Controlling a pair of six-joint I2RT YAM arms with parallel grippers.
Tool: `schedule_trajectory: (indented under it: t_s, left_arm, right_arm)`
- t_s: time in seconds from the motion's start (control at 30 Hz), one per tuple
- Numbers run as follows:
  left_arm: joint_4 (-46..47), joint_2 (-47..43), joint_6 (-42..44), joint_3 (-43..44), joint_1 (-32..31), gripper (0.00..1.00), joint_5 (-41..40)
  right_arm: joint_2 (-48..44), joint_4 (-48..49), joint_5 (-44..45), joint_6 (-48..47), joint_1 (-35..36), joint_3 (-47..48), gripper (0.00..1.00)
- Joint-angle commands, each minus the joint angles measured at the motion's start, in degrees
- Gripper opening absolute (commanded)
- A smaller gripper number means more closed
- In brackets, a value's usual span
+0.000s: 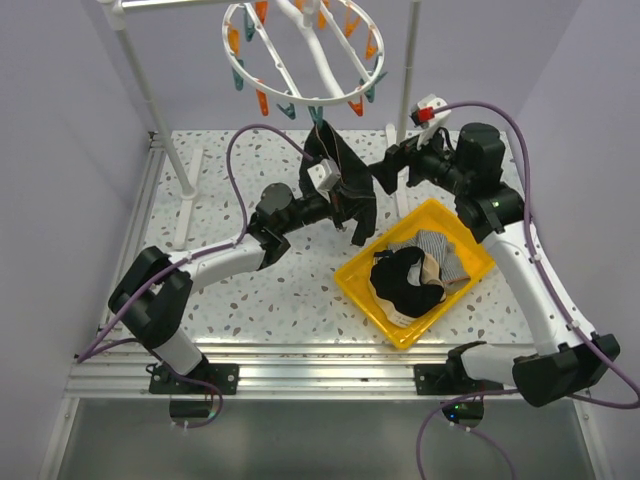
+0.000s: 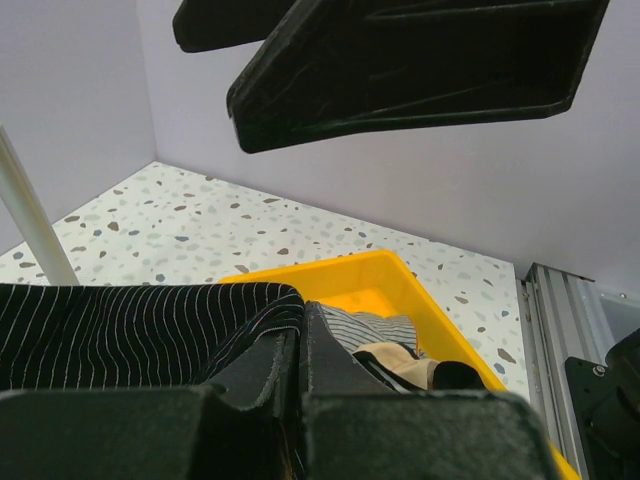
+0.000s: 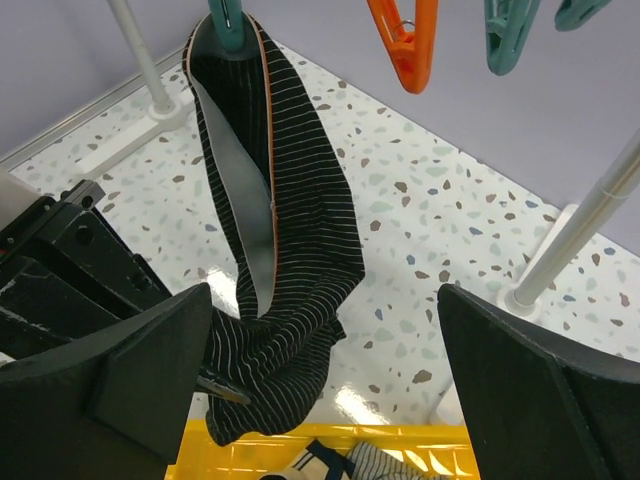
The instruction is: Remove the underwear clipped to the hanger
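Pinstriped black underwear (image 3: 290, 250) hangs from 1 teal peg (image 3: 225, 15); left fingers (image 2: 255, 385) clamped on its lower end, right fingers (image 3: 520, 380) apart. Advise steady downward pull, avoiding hanger (image 1: 322, 55) swing.

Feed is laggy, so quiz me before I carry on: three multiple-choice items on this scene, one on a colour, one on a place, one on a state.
1. The bin is: A blue; B yellow; C white.
2. The black pinstriped underwear: A hangs from a teal peg on the hanger; B lies in the bin; C drapes over the bin's rim.
3. The left gripper has its jaws: A wide open; B shut on nothing; C shut on the pinstriped underwear.
Answers: 1 B, its walls show yellow; 2 A, the peg pinches its top; 3 C, fabric sits between the closed jaws.
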Motion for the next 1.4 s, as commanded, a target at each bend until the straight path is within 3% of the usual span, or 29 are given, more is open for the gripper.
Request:
schedule_trajectory:
  t_s: [0.0, 0.6, 0.63, 0.8, 0.9, 1.03, 1.2, 1.37]
  left_arm:
    - [2.42, 0.68, 1.03, 1.61, -0.27, 0.0, 0.42]
    - [2.42, 0.77, 1.9, 1.09, -0.62, 0.01, -1.16]
    - [2.33, 0.51, 1.9, 1.0, -0.62, 0.1, -1.33]
    - [2.33, -0.81, 1.82, 0.29, -0.62, 0.32, -1.68]
    - [1.72, -2.48, 1.99, -0.41, -0.8, 0.53, -2.04]
    - [-1.61, -5.29, 3.48, -1.11, -0.89, 0.69, -2.91]
    - [-13.9, -8.37, 9.1, -0.85, -0.97, 0.89, -6.07]
    - [-29.89, -9.43, 15.16, 0.9, -1.85, 0.99, -20.03]
  right_arm:
    - [1.33, 1.63, -3.11, 0.36, -0.35, 3.33, 0.99]
    - [12.84, 0.48, -10.85, 5.81, -0.27, 7.81, 0.97]
    - [13.02, 0.66, -10.76, 5.9, -0.35, 7.73, 0.97]
    - [13.99, 0.93, -9.27, 6.95, -0.35, 7.73, 0.97]
    - [14.34, 1.19, -8.21, 8.27, -0.27, 7.38, 0.97]
    - [13.73, 3.03, -7.77, 9.59, -0.27, 5.97, 0.97]
    - [13.37, 3.47, -5.93, 8.63, -0.27, 5.79, 0.98]
    - [12.93, 3.65, -0.92, 7.05, -0.35, 5.79, 0.99]
